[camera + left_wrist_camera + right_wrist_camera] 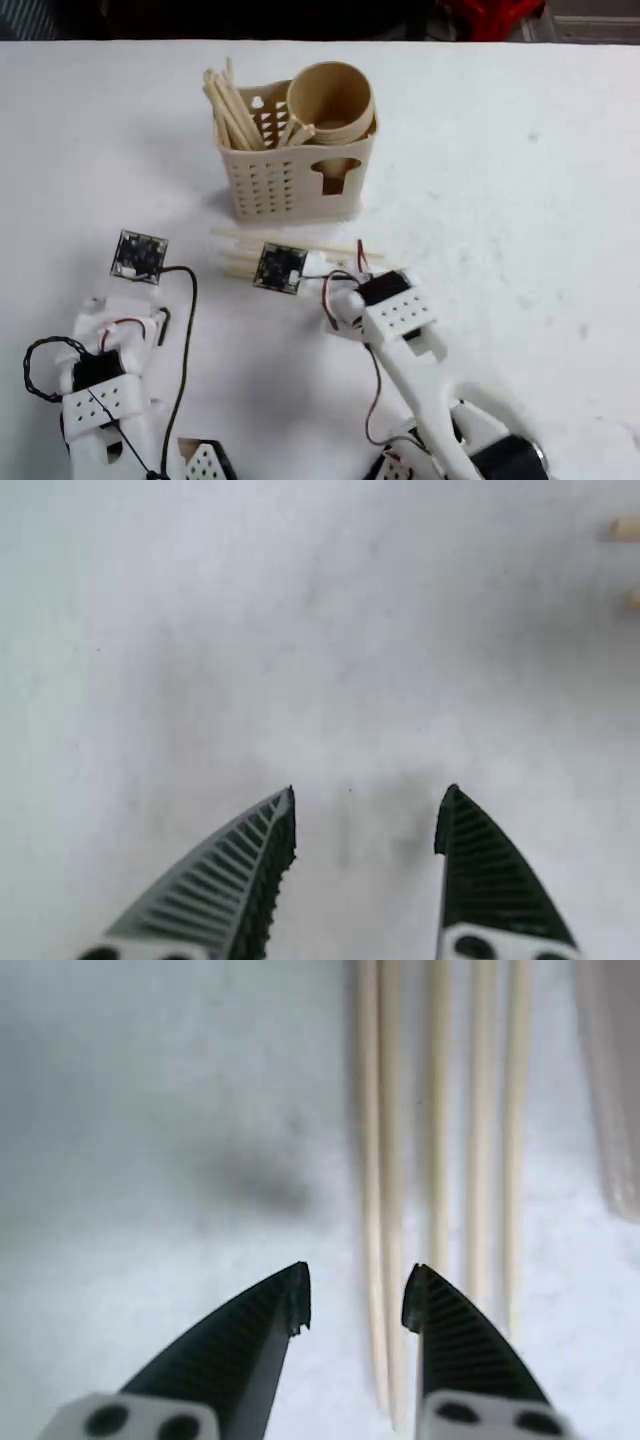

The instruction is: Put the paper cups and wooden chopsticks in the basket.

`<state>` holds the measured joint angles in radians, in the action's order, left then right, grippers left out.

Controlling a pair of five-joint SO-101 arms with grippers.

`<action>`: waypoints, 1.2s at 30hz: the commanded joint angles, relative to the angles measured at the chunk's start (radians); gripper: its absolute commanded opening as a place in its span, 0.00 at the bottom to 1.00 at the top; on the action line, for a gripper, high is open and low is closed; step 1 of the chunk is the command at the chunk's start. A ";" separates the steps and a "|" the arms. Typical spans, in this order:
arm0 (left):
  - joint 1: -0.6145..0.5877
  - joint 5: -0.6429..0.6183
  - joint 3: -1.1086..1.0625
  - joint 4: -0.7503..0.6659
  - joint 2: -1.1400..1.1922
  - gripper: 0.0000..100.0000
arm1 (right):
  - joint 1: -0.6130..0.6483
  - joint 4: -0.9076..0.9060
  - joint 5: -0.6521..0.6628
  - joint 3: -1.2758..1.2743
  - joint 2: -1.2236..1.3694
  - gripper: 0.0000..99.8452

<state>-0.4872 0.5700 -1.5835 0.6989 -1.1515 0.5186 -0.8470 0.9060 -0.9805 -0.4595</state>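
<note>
At the far left, my left hand hangs over the white surface, its two ribbed fingers spread well apart with bare surface between them. The tips of two wooden sticks poke in at the edge of that wrist view.

Toward the middle, a cream perforated basket stands upright on the surface. A bundle of chopsticks leans out of its left side. Stacked paper cups sit tilted in its right side, their open mouth facing up and toward me.

Just in front of the basket, loose chopsticks lie flat on the surface, side by side and parallel to the basket's front wall.

To the right, my right hand is low over these loose chopsticks. Its fingers are parted by a narrow gap. The nearest pair of sticks runs into that gap, close against one finger, and the other sticks lie beyond that finger. I cannot tell whether the finger touches the wood.
</note>
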 commanded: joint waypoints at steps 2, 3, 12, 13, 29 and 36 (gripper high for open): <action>0.013 0.012 0.005 -0.012 -0.015 0.24 | -0.054 0.062 -0.143 0.061 -0.119 0.16; 0.013 0.012 0.005 -0.012 -0.015 0.24 | -0.058 0.087 -0.152 0.071 -0.113 0.16; 0.013 0.012 0.005 -0.012 -0.015 0.24 | -0.059 0.429 -0.150 0.077 0.168 0.16; 0.013 0.012 0.005 -0.012 -0.015 0.24 | -0.059 0.472 -0.150 0.077 0.206 0.16; 0.013 0.012 0.005 -0.012 -0.015 0.24 | -0.021 0.280 -0.149 0.127 0.374 0.16; 0.012 0.012 0.005 -0.012 -0.015 0.24 | 0.084 0.111 -0.152 0.160 0.372 0.16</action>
<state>-0.4872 0.5700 -1.5835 0.6989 -1.1515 0.5432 -0.6582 0.7603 -0.8347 -0.0928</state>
